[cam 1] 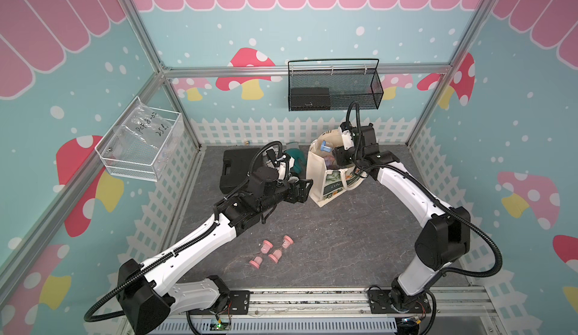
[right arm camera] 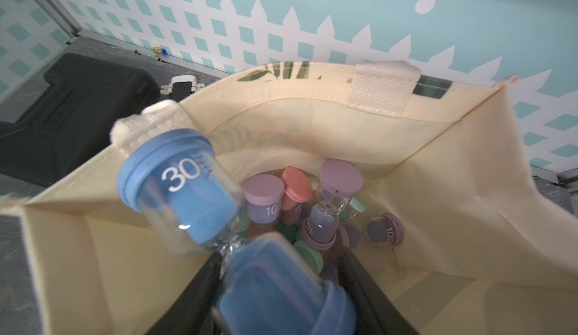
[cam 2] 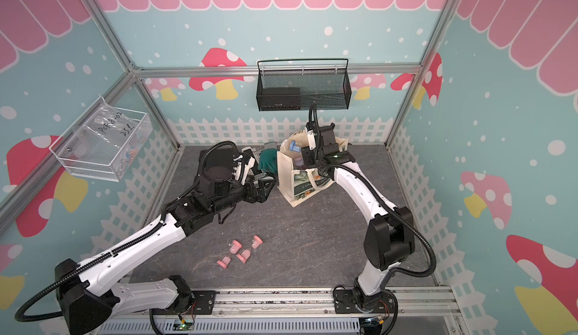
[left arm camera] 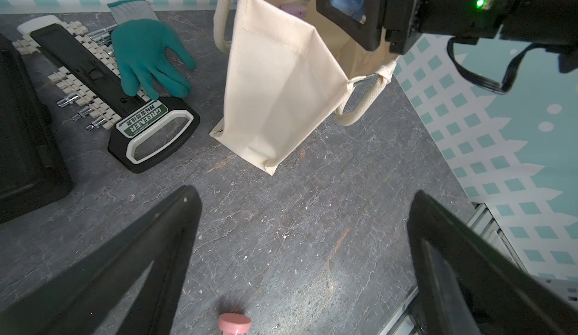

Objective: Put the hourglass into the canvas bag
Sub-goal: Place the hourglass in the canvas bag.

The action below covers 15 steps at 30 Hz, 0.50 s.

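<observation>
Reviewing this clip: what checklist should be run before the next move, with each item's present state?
1. Right tool grips the blue hourglass: ok.
2. Blue hourglass over the canvas bag mouth: ok.
3. Its upper cap clear of the bag's rim: cannot tell; they overlap in the right wrist view.
4. Bag upright, mouth open, room inside above the hourglasses already there: ok.
5. Left tool open and apart from the bag: ok.
6. Table free of hourglasses: not ok; two pink hourglasses lie on it.
</observation>
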### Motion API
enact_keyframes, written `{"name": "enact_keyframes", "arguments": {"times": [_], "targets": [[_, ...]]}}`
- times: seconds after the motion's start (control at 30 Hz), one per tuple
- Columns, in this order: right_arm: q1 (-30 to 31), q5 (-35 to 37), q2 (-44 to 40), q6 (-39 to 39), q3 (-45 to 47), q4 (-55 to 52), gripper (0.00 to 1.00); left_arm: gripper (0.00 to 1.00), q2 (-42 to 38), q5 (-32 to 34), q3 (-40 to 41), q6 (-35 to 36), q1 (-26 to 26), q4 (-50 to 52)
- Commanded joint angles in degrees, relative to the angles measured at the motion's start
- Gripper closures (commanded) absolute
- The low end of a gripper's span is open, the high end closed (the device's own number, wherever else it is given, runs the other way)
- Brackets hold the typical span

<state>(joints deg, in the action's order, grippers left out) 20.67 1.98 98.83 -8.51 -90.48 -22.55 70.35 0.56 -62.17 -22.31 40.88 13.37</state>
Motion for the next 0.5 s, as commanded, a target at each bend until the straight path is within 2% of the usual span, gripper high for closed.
{"name": "enact_keyframes", "arguments": {"times": [0.0,0.47], "targets": [[-0.16,2.64,2.50,2.05,-3.48,-0.94,0.45,0.01,0.58,-1.04,-1.81,-0.40,-0.33,-1.97],[-0.19,5.58,9.54,2.95,-3.99,-1.63,0.41,0.01,0.71,-0.60,-0.91,-0.73,-0.37,-2.42]]}}
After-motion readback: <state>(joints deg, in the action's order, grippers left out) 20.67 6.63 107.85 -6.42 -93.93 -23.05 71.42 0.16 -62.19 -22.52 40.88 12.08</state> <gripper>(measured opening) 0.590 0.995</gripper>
